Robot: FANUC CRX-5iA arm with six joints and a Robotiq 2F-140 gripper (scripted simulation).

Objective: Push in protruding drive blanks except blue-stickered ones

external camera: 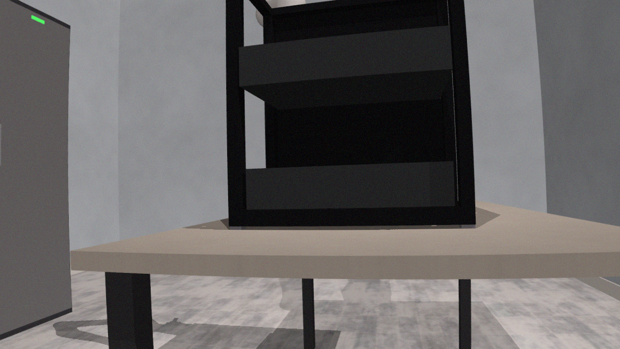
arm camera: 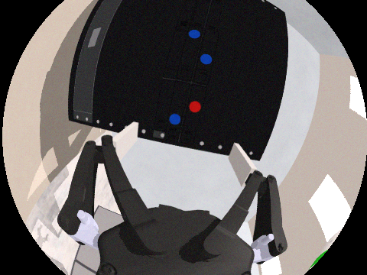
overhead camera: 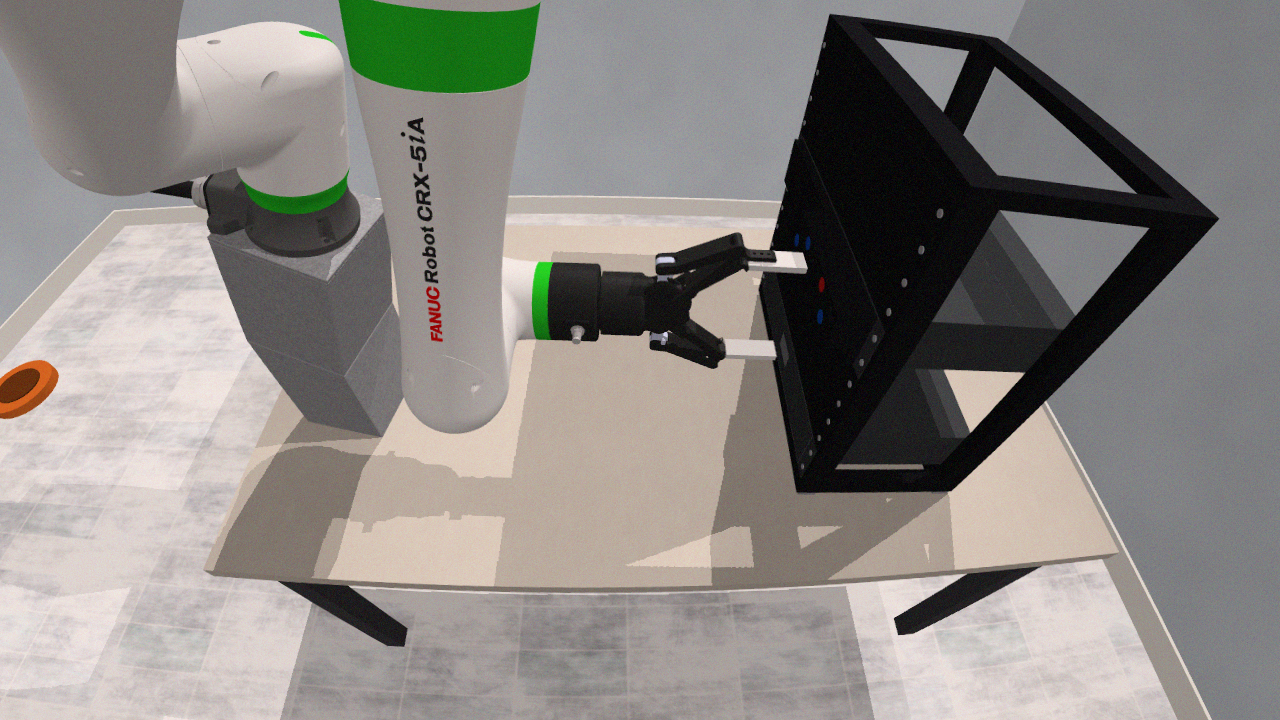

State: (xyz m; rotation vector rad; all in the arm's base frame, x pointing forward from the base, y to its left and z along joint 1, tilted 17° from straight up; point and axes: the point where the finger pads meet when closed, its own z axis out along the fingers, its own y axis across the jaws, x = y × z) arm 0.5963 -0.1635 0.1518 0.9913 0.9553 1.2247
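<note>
The black open-frame rack (overhead camera: 930,268) stands on the right of the table, its dark front panel facing my arm. The front carries drive blanks marked by stickers: two blue ones (overhead camera: 802,241) near the top, a red one (overhead camera: 821,283) below them and another blue one (overhead camera: 819,315) under that. In the wrist view they show as blue (arm camera: 194,33), blue (arm camera: 206,59), red (arm camera: 195,106) and blue (arm camera: 174,118). My gripper (overhead camera: 776,304) is open and empty, level, fingertips right at the front panel, spanning the stickers. In the wrist view the gripper (arm camera: 186,147) frames the panel's lower edge.
The rack's back with two dark shelves (external camera: 347,65) shows in the exterior view, standing on the beige table (overhead camera: 572,465). My grey base pedestal (overhead camera: 299,313) sits at the table's left. An orange ring (overhead camera: 25,386) lies on the floor far left.
</note>
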